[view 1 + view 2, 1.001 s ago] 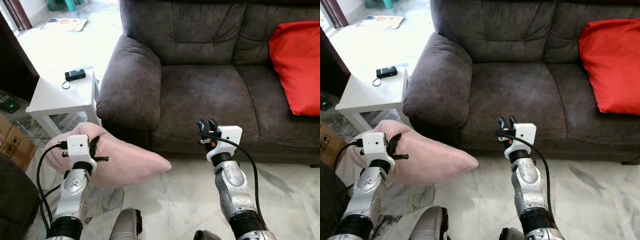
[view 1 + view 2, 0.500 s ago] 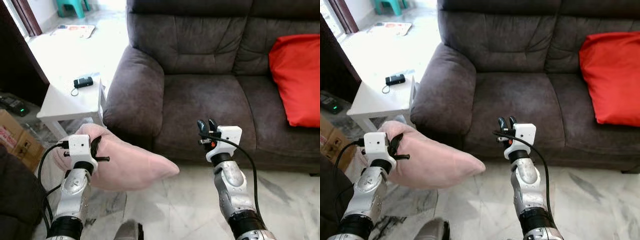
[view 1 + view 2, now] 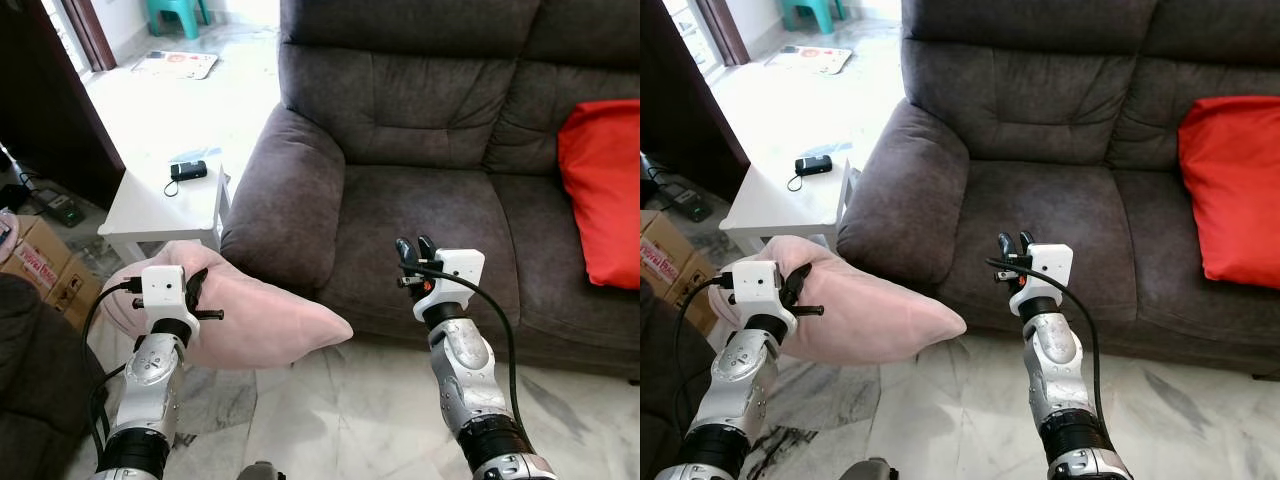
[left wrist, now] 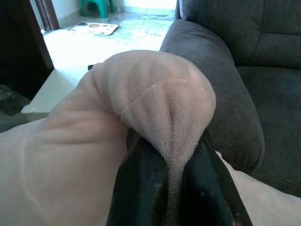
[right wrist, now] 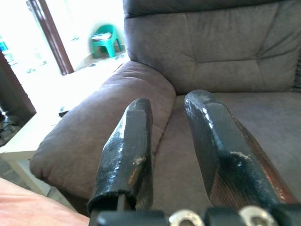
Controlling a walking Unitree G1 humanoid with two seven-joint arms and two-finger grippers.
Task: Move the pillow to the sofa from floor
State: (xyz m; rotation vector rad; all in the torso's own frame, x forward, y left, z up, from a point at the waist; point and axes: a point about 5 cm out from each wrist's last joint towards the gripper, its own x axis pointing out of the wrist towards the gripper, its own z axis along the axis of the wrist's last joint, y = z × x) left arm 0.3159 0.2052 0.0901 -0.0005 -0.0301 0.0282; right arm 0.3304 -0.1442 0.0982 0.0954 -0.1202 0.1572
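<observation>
A pale pink pillow (image 3: pixel 255 320) hangs above the marble floor in front of the sofa's left armrest. My left gripper (image 3: pixel 192 290) is shut on its upper left corner, and the left wrist view shows the plush fabric (image 4: pixel 155 99) pinched between both black fingers (image 4: pixel 141 183). The dark grey sofa (image 3: pixel 420 190) stands straight ahead. My right gripper (image 3: pixel 413 248) is raised in front of the seat cushion, its fingers (image 5: pixel 129 150) slightly parted with nothing between them.
A red cushion (image 3: pixel 605 190) lies on the sofa's right side. A white side table (image 3: pixel 165 200) with a small black device (image 3: pixel 188 170) stands left of the armrest. Cardboard boxes (image 3: pixel 40 270) and a dark piece of furniture sit at far left.
The camera has shifted, so the sofa and table sit further right and lower in the picture. The pillow stays held in my left gripper. The right gripper is higher than before.
</observation>
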